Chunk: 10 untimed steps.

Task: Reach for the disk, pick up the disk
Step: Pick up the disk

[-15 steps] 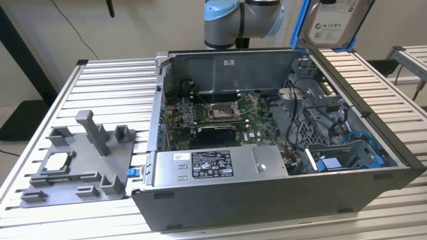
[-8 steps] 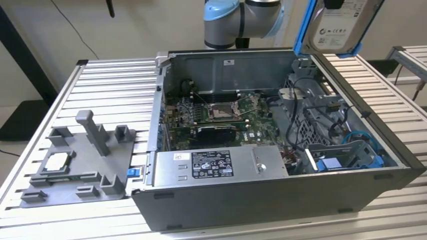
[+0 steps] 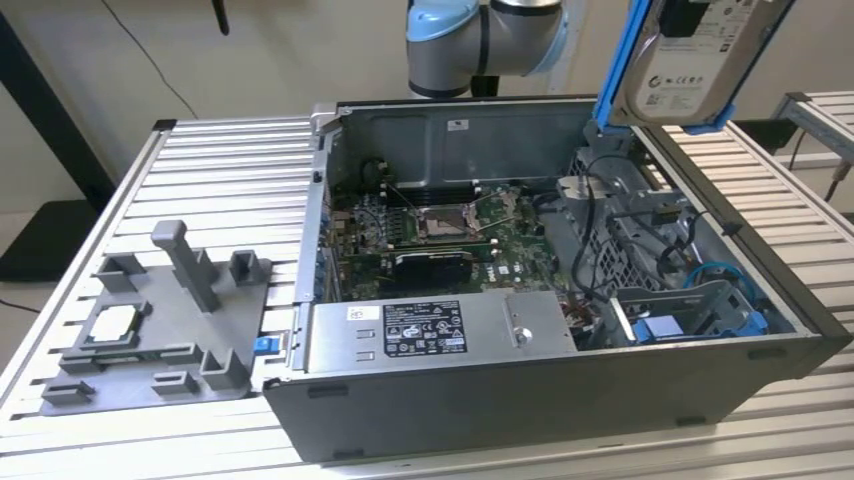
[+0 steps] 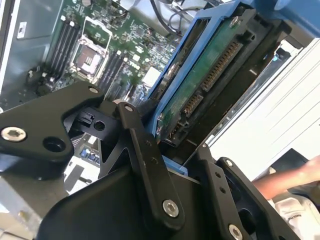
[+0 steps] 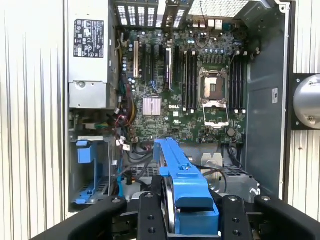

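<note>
- Exterior view, from its left: a grey plastic fixture (image 3: 158, 330) with upright pegs sits on the ribbed metal table (image 3: 227, 160), well apart from the work; a small flat silver square chip (image 3: 110, 322) lies in one of its pockets.
- Middle: the open computer case (image 3: 534, 390) lies on its side, green motherboard (image 3: 454, 225) exposed, boxy power supply (image 3: 434, 328) near the front wall.
- The exterior view's right: the disk (image 3: 687, 60) hangs in the air above the case's far corner, clear of the blue plastic bay (image 3: 694, 325) below. Its long axis runs steeply up and down, label face outward.
- In both wrist views the gripper (image 5: 192, 220) is clamped on the disk, one black finger (image 4: 150, 170) on each side of the bright blue bracket; the drive stands out straight from between the jaws, so tool and disk are already joined.
- The disk is flat silver-grey metal, smooth, with a row of connector pins on its end in the second wrist view; the bracket is glossy moulded plastic.
</note>
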### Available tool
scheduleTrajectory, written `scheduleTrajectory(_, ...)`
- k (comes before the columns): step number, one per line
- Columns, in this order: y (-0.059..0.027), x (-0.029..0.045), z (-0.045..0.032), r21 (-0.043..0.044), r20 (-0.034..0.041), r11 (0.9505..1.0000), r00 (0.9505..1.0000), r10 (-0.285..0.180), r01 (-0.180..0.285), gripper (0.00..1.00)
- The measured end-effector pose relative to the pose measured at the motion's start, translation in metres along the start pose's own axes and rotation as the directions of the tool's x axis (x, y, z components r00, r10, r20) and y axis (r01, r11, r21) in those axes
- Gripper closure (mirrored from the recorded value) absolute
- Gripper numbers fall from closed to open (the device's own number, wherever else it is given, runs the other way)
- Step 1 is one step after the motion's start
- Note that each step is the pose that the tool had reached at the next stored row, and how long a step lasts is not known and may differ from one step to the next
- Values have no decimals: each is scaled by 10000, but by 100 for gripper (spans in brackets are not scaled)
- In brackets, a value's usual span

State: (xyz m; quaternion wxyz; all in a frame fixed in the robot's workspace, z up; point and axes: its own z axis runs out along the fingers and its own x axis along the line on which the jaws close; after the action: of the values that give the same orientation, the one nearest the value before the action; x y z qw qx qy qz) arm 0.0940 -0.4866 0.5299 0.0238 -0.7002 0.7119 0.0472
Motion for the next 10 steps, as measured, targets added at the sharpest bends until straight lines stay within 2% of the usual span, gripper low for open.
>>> scheduleTrajectory(10,-14,266,88,0,0,10000,10000,0,0,100)
